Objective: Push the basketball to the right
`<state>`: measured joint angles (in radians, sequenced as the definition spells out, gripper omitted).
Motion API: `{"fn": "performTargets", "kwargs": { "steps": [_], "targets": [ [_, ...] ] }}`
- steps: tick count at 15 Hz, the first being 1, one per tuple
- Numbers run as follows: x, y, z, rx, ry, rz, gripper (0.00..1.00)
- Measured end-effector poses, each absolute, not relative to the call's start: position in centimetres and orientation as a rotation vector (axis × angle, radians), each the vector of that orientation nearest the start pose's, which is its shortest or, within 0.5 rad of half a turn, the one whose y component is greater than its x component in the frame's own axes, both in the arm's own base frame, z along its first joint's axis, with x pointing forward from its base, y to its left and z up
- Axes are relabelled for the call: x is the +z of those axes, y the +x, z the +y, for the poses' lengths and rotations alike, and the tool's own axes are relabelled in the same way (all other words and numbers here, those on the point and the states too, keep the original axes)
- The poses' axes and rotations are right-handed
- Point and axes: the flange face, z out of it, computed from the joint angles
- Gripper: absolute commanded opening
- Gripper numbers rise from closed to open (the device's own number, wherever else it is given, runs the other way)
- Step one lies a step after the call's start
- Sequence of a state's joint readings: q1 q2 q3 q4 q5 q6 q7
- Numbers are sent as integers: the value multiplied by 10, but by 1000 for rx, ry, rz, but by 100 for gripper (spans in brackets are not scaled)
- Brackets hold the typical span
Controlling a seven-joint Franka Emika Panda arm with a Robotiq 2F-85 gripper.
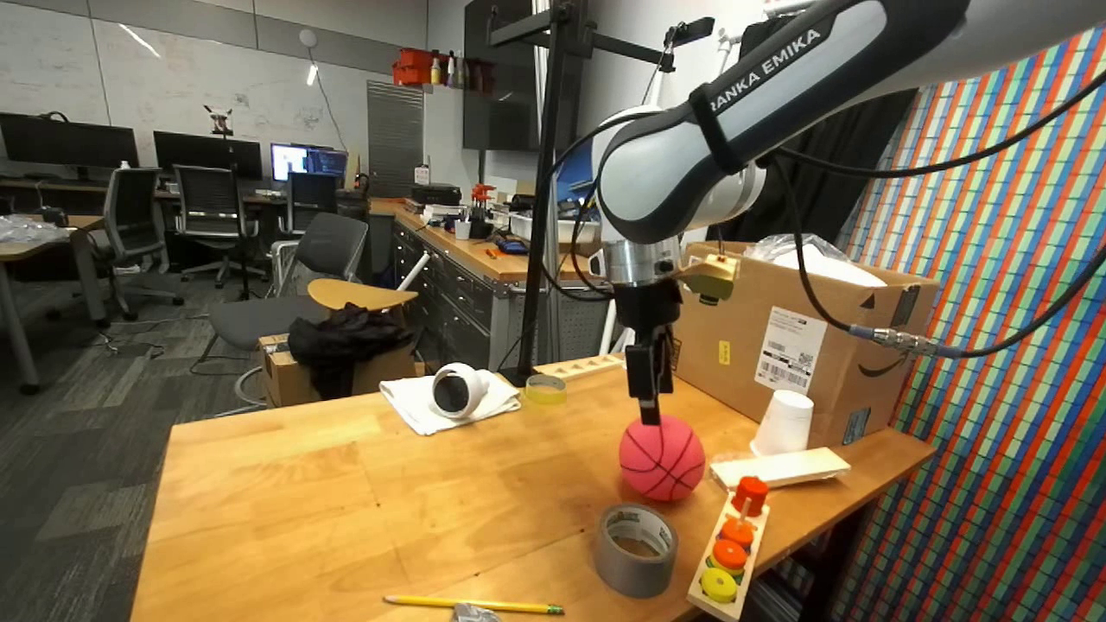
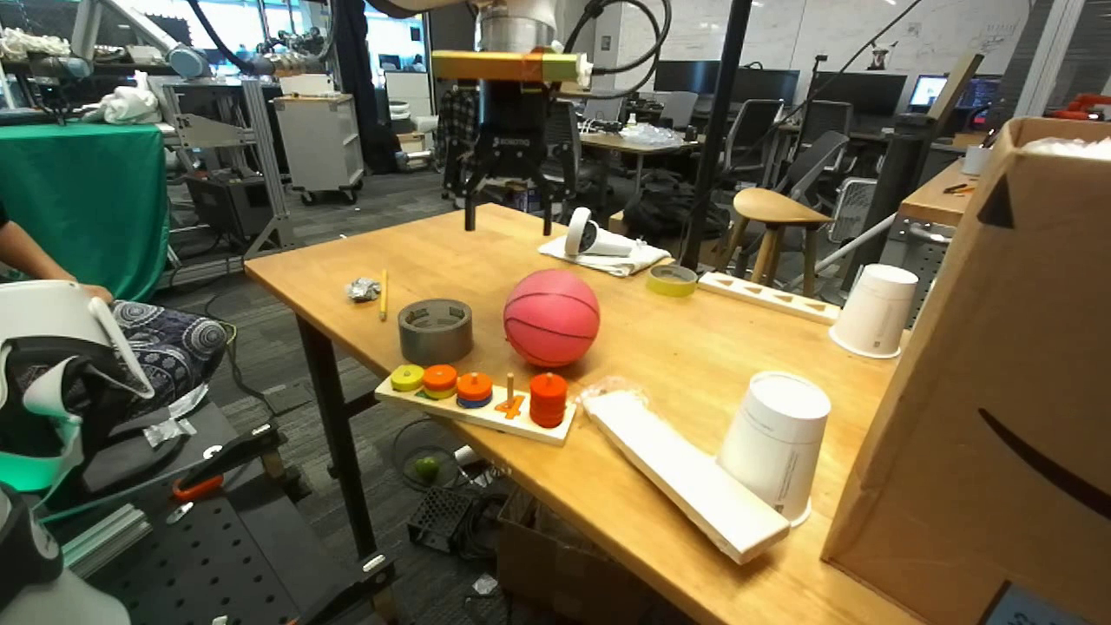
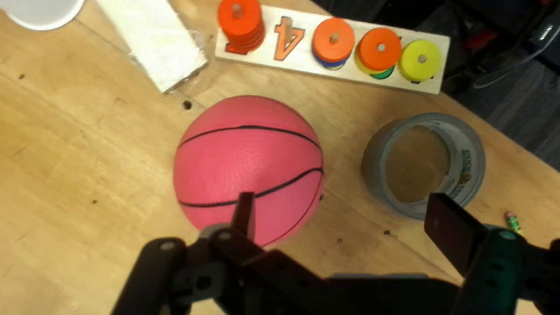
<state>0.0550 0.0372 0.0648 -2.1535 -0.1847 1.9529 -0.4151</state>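
The basketball [image 1: 664, 462] is a pinkish-red ball with dark seam lines, resting on the wooden table; it also shows in an exterior view [image 2: 553, 317] and in the wrist view [image 3: 247, 162]. My gripper [image 1: 650, 413] is open and empty above the table. In an exterior view the gripper [image 2: 509, 227] hangs higher than the ball and on its far side. In the wrist view the gripper [image 3: 341, 203] has its left finger overlapping the ball's lower part and its right finger overlapping the tape roll's edge. I see no clear contact with the ball.
The grey tape roll [image 3: 372, 170] stands beside the ball. A wooden counting toy [image 2: 486, 408], a white wrapped block [image 2: 686, 469], white cups [image 2: 777, 443] and a big cardboard box [image 1: 795, 337] are near. A white device [image 1: 458, 390] on a cloth and yellow tape [image 1: 546, 390] lie farther off.
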Motion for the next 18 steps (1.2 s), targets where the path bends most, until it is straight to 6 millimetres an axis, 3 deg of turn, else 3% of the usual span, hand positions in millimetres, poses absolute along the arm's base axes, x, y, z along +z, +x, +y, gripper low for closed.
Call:
{"fn": "performTargets", "kwargs": {
  "steps": [4,8,13,18],
  "targets": [
    [339,472,69,652,-2887,-866,100],
    [353,437,84,796,-2726,-774,100],
    [362,418,89,715,-2663,-793,100],
    [361,411,73,459,-2759,-815,100]
  ]
}}
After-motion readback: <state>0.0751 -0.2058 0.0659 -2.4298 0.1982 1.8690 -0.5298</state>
